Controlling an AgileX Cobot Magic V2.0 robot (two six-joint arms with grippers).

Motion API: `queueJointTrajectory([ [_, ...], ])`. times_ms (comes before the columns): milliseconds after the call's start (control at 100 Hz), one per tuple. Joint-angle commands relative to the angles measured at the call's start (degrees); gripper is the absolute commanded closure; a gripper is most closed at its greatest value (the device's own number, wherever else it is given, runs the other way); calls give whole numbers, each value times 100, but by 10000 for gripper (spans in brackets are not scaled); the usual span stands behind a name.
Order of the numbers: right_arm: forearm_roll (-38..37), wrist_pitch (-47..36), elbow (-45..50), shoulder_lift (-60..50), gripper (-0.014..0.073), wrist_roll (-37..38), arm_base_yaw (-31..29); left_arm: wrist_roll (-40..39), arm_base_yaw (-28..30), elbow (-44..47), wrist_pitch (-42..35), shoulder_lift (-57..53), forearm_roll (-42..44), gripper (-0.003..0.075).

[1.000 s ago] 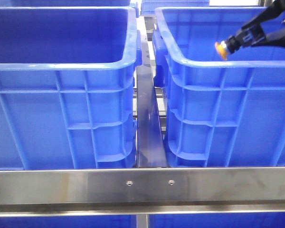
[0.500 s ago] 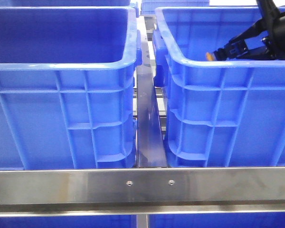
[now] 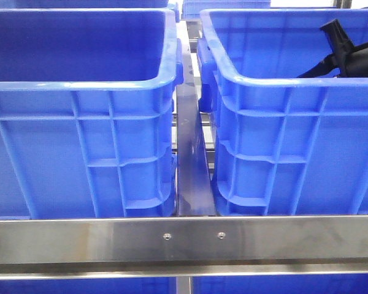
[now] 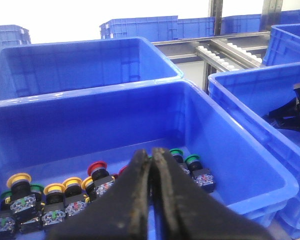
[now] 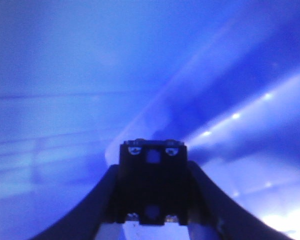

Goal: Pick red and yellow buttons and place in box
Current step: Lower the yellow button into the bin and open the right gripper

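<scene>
Several yellow buttons (image 4: 54,189), a red button (image 4: 97,166) and green buttons (image 4: 192,160) lie on the floor of the left blue bin (image 4: 200,115). My left gripper (image 4: 151,152) is shut and empty, held above them; it does not show in the front view. My right arm (image 3: 349,55) reaches down inside the right blue box (image 3: 282,79), and its gripper is partly hidden below the rim there. In the right wrist view my right gripper (image 5: 152,175) is shut on the black body of the yellow button (image 5: 152,195); its yellow head is hidden.
A metal rail (image 3: 190,153) runs between the two bins and a steel bar (image 3: 184,239) crosses the front. More blue bins (image 4: 140,27) and a roller conveyor (image 4: 225,50) stand behind. The right arm (image 4: 292,110) also shows in the left wrist view.
My right gripper has gone down into the right box with the yellow button. The button showed above the rim before and is now hidden below it.
</scene>
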Motion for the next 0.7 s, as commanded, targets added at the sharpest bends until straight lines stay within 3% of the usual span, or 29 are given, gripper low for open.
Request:
queueJointTrajectory([
  [0, 312, 250, -194, -289, 587, -107, -20, -42, 6, -131, -305, 62, -118, 739],
  [150, 312, 209, -194, -289, 581, -107, -20, -42, 6, -131, -305, 62, -118, 739],
  [220, 312, 209, -194, -289, 540, -107, -20, -42, 6, -131, -305, 62, -118, 739],
  [550, 312, 223, -194, -289, 99, -107, -20, -42, 6, -131, -305, 62, -118, 739],
  [690, 312, 162, -194, -294, 29, -107, -26, -42, 6, -131, -305, 62, -118, 739],
])
